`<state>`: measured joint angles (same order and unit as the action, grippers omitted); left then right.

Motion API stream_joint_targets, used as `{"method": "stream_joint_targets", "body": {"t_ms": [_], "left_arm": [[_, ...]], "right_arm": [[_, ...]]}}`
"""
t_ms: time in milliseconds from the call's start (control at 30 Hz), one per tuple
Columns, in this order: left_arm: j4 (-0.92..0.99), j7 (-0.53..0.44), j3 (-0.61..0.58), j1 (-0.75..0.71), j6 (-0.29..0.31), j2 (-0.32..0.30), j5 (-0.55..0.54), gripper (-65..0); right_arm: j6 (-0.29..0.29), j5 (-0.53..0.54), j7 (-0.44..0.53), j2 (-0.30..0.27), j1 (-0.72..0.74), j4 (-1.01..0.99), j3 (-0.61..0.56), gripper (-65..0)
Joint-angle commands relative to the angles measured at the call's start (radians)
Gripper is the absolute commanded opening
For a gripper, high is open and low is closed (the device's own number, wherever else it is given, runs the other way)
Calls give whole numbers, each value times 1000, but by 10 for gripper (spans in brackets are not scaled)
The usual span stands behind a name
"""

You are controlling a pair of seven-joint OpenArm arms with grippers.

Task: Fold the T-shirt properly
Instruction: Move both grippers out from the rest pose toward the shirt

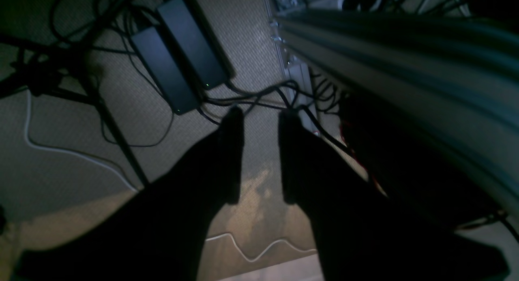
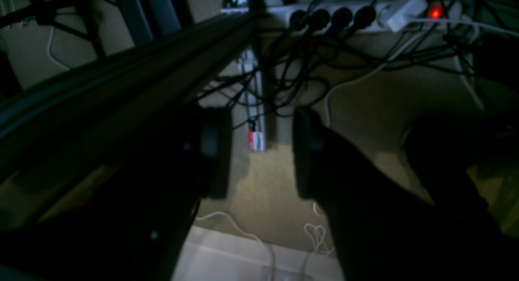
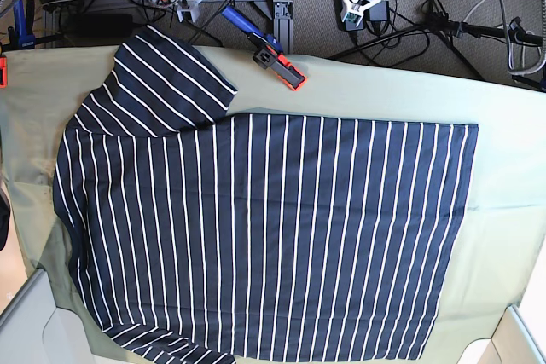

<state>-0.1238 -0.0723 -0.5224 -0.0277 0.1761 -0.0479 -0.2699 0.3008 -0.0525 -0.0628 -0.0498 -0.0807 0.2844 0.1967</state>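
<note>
Only unreadable red tag (image 2: 256, 140) visible

Both wrist views dim & blurry w/ tools in black silhouette; base view bright, even, sharp.

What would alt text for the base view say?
A navy T-shirt with thin white stripes lies spread flat on a pale green cloth, one sleeve toward the upper left. An orange-and-blue clamp rests just beyond its top edge.
</note>
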Motion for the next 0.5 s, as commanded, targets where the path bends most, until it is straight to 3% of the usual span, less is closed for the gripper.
{"method": "stream_joint_targets", "body": {"t_ms": [0, 267, 467], "left_arm": [[-14, -10, 1, -9, 27, -2, 2, -463], [-137, -10, 1, -105, 27, -46, 5, -463], [-235, -11, 1, -175, 27, -89, 5, -463]], "right_arm": [[-52, 3, 11, -6, 0, 10, 1, -396], [-52, 3, 10, -6, -23, 21, 1, -396], [-50, 3, 10, -20, -136, 119, 1, -396]]}}
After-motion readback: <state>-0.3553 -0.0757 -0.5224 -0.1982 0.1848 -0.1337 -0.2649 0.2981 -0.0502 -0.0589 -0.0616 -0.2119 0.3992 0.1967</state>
